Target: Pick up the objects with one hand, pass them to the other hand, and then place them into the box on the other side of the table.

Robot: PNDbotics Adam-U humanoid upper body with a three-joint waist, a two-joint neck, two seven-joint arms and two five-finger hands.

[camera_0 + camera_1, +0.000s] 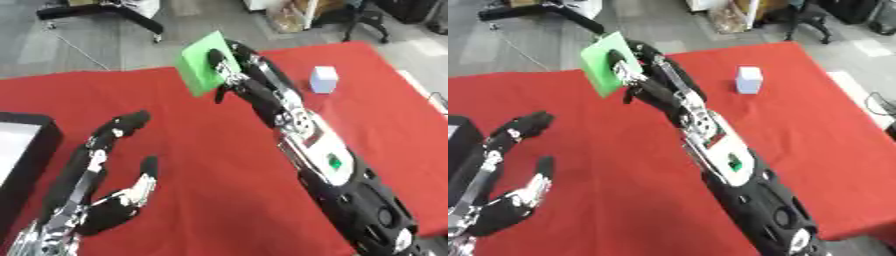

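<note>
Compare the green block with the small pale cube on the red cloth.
The green square block is held up off the table, tilted, with the right hand curled round it; the small pale bluish-white cube sits untouched on the red tablecloth. The green block is a chunky cube; the pale one is compact and smaller across. Both lie toward the table's far side.

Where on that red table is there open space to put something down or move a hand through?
Bare red cloth stretches between the open left hand and the right arm, and again near the cloth's front edge. More lies right of the small white box. It's tighter at the far middle, where the right hand holds the green block, and beside the black box at left.
</note>
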